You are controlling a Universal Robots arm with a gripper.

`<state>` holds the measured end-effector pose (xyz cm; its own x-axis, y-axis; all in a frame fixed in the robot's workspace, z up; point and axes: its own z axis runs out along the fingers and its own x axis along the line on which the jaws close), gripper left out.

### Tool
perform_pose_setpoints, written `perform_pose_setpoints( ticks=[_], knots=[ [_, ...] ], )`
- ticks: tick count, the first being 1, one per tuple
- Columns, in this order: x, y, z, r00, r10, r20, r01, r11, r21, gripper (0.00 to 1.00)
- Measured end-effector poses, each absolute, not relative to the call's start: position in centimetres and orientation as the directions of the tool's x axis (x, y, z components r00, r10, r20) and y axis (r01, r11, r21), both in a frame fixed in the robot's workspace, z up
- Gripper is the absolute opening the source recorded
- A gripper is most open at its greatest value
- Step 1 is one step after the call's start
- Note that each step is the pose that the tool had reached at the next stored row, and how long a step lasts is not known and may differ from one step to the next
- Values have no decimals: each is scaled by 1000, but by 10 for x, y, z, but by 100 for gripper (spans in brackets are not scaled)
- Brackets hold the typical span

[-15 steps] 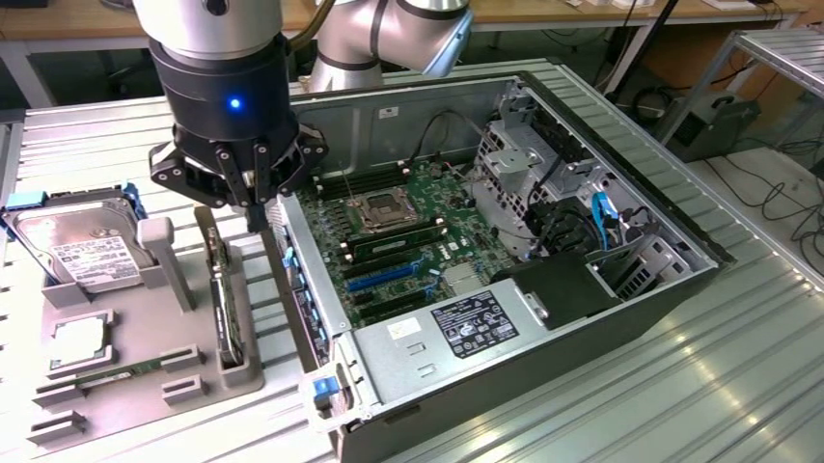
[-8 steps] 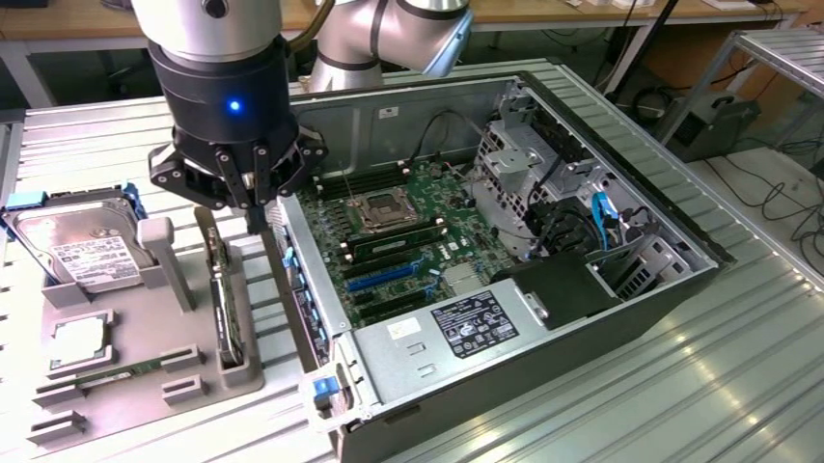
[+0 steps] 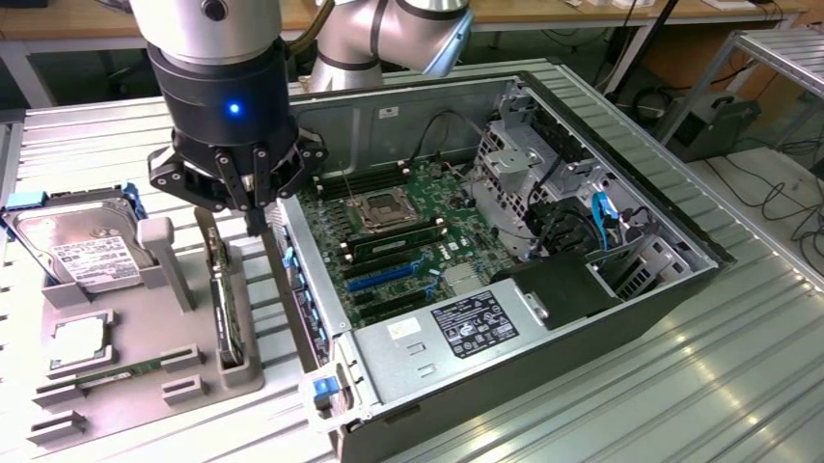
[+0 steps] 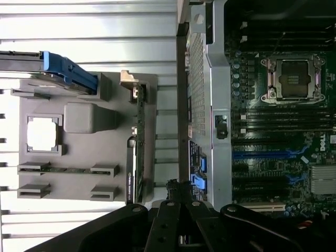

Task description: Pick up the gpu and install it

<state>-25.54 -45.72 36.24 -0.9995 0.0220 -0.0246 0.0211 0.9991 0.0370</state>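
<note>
Gripper (image 3: 257, 214): your fingers are pressed together and pinch nothing. They hang over the gap between the gpu and the case, close beside the case wall.
Gpu (image 3: 230, 313): it stands on its long edge in a slot of the holder, at the side nearest the case. You can see its black face in the exterior view and its thin green edge in the wrist view. Your fingertips do not touch it.
Holder (image 3: 129, 323): this grey tray lies on the table just beside the case, at the exterior view's left.
Drive (image 3: 80, 249): it leans in the holder with its white label up and has blue rails on its sides.
Chip (image 3: 77, 338): it lies flat in a square recess.
Memory stick (image 3: 123, 371): it sits in a narrow slot, one end close beside the gpu.
Case (image 3: 515, 371): it lies open on its side, with the board (image 3: 412, 246) and its bare socket (image 3: 386, 207) facing up.
Table (image 3: 734, 367): ribbed metal.
</note>
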Motion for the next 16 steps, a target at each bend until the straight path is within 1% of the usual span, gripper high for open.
perform_pose_setpoints(
  ticks=[16],
  knots=[
    [-257, -464, 361, -999, 22, -25, 21, 999, 37, 11]
  ],
)
